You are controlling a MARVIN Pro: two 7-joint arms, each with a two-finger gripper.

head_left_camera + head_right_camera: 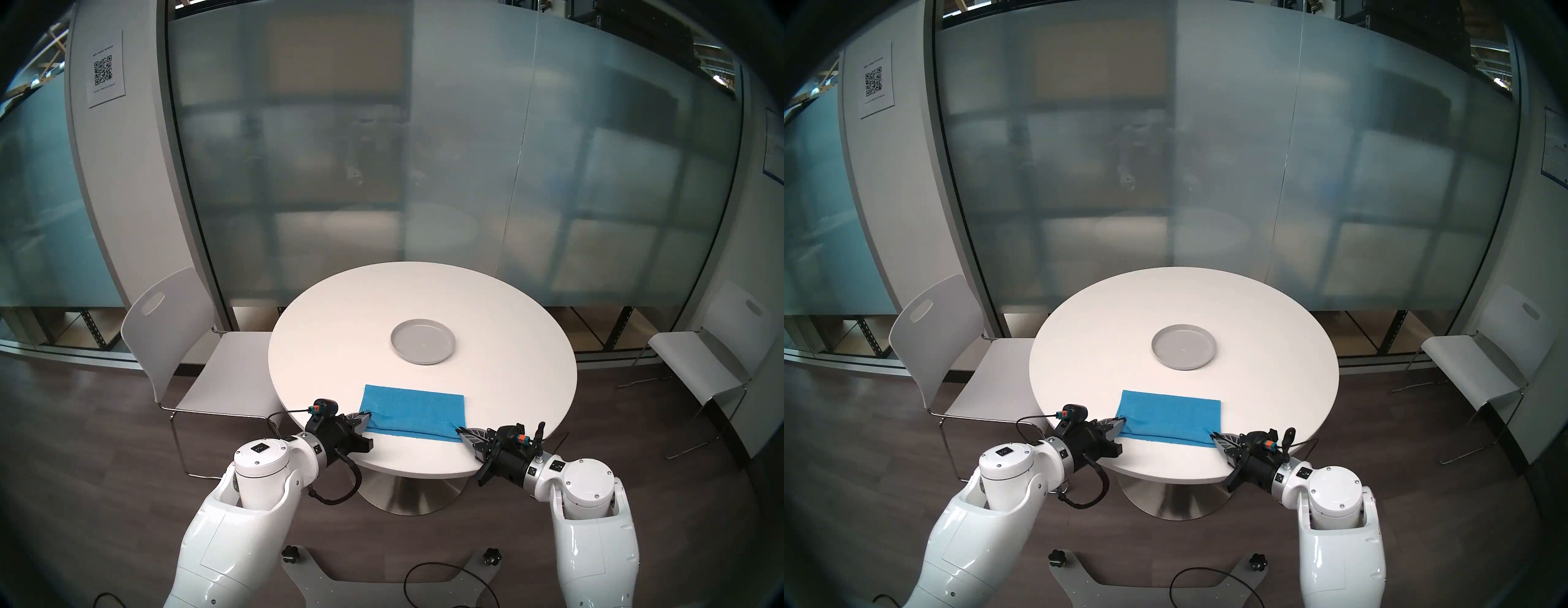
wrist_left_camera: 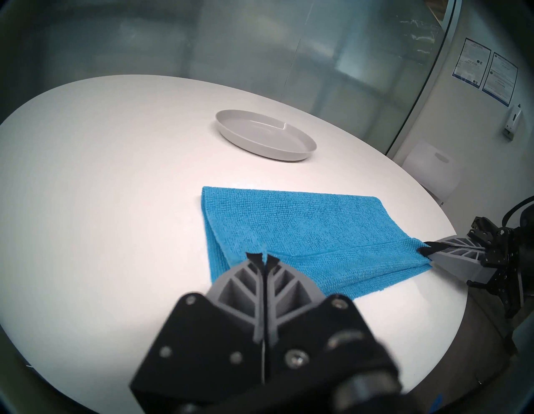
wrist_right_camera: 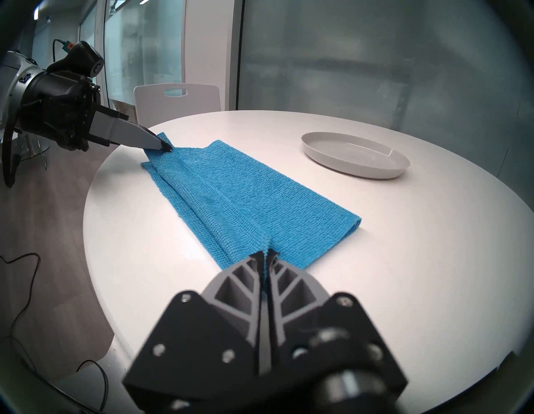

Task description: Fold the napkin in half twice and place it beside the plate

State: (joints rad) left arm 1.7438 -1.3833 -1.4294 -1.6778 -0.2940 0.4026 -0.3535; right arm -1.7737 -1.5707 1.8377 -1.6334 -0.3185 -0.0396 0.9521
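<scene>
Blue napkin (image 1: 413, 414) folded – left gripper (image 1: 367, 420), right gripper (image 1: 459, 432) pinch near corners | plate (image 1: 423, 342) beyond, apart | chair (image 1: 178, 339) left

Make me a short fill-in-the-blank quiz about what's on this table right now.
1. The napkin is coloured ____.
2. The plate on the table holds ____.
3. The left gripper and right gripper are both ____ on the napkin's corners.

Missing words: blue; nothing; shut
</scene>
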